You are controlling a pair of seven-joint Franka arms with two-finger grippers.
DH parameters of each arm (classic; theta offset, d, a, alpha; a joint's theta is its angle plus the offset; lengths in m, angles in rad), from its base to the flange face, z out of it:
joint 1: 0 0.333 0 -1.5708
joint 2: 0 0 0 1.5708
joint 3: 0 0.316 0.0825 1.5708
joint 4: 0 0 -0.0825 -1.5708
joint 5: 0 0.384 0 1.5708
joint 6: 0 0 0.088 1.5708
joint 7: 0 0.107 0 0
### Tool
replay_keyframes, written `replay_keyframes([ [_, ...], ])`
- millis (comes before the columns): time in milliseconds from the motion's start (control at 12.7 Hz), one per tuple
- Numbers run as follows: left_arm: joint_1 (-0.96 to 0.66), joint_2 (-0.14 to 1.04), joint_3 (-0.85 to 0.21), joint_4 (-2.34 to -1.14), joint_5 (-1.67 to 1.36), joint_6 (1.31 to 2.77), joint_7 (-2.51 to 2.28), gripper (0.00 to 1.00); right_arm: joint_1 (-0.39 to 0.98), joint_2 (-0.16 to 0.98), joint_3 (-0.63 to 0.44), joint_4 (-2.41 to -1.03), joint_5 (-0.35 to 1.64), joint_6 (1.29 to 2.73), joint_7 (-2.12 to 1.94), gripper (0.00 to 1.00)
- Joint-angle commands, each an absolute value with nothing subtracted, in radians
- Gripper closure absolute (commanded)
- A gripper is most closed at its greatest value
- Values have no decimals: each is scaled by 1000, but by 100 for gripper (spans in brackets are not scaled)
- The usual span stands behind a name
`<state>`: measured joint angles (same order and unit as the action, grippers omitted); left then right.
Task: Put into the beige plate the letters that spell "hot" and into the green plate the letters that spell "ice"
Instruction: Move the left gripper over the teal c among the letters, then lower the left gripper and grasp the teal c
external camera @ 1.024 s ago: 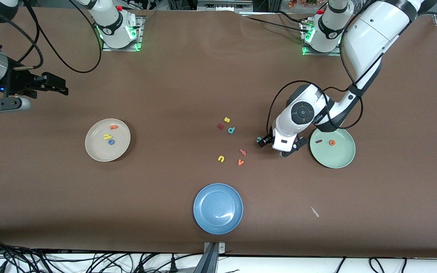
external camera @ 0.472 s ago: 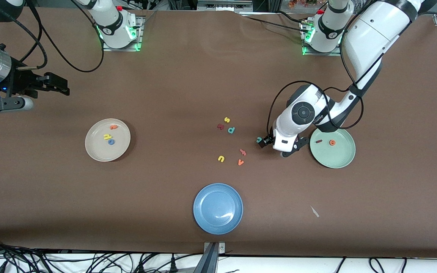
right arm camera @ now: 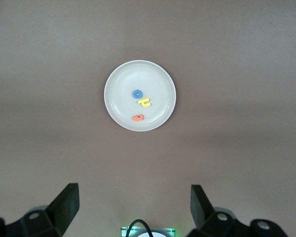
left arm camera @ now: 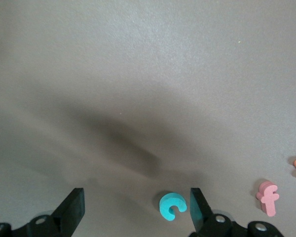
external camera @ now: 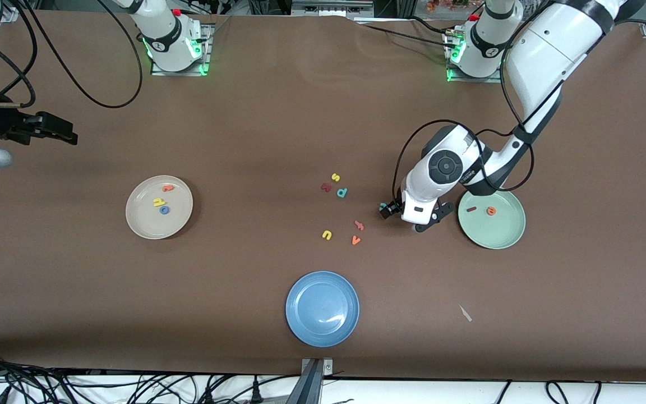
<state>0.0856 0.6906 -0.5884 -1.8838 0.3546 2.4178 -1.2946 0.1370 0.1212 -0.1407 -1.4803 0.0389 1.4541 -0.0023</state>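
Left gripper (left arm camera: 133, 215) sits low at the table with jaws spread wide around the teal c (left arm camera: 172, 206), which lies close to one finger, just beside the green plate (external camera: 503, 235) holding the dark red i (external camera: 471, 210) and orange e (external camera: 491, 211). Right gripper (right arm camera: 133, 207), also spread wide, waits high (nothing in it) over the beige plate (right arm camera: 119, 111), where the yellow h (right arm camera: 145, 102), blue o (right arm camera: 137, 93) and orange t (right arm camera: 137, 117) lie.
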Motion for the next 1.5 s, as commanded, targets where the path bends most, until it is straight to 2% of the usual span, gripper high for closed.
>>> replay_keyframes([
  [0, 46, 703, -561, -1876, 391, 2460, -1371, 6, 135, 130, -140, -1445, 20, 1457, 8, 0],
  [315, 3, 719, -555, -1876, 390, 2486, -1442, 6, 135, 130, -170, -1402, 26, 1457, 2, 0],
  [472, -61, 724, -494, -1876, 391, 2494, -1457, 11, 141, 132, -167, -1402, 17, 1448, 2, 0],
  [630, -110, 724, -443, -1875, 388, 2496, -1463, 23, 143, 132, -166, -1402, 6, 1445, 3, 0],
  [709, -110, 724, -443, -1865, 388, 2494, -1465, 35, 146, 132, -164, -1402, 9, 1445, 3, 0],
  [945, -104, 723, -443, -1862, 387, 2494, -1465, 82, 159, 130, -144, -1402, 6, 1439, 3, 0],
  [1102, -100, 718, -443, -1862, 390, 2491, -1454, 100, 185, 130, -126, -1402, -5, 1437, 5, 0],
  [1260, -85, 694, -446, -1862, 391, 2477, -1448, 100, 184, 132, -130, -1402, 1, 1437, -1, 0],
  [1417, -51, 646, -468, -1859, 374, 2398, -1396, 100, 182, 137, -130, -1404, 9, 1439, -3, 0],
])
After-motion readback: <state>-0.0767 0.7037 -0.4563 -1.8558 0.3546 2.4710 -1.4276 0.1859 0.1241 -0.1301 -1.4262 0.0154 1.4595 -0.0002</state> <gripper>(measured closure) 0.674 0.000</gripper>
